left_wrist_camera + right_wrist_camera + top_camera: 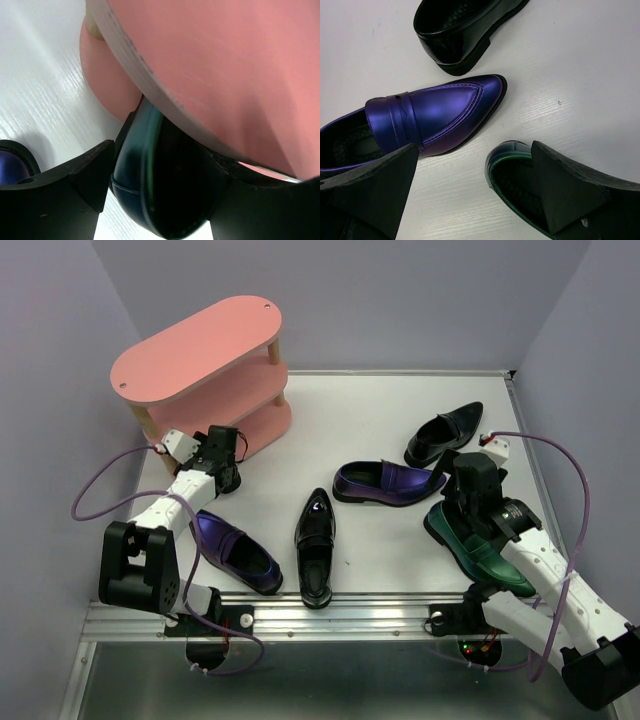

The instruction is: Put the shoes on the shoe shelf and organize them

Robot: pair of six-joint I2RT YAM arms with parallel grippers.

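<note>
Table (370, 420) white, walls (400, 300) lilac | left end effector (162, 160) opening around green shoe (150, 210) | right end effector (474, 150) released

Left gripper (162, 165) opens around a dark shoe (150, 200); right gripper (474, 150) hangs spread wide.

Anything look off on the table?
Nothing damaged, but pairs are split: one purple shoe lies mid-table, the second purple shoe near the left base. The left gripper is opening around a dark green shoe right under a shoe shelf board.
</note>
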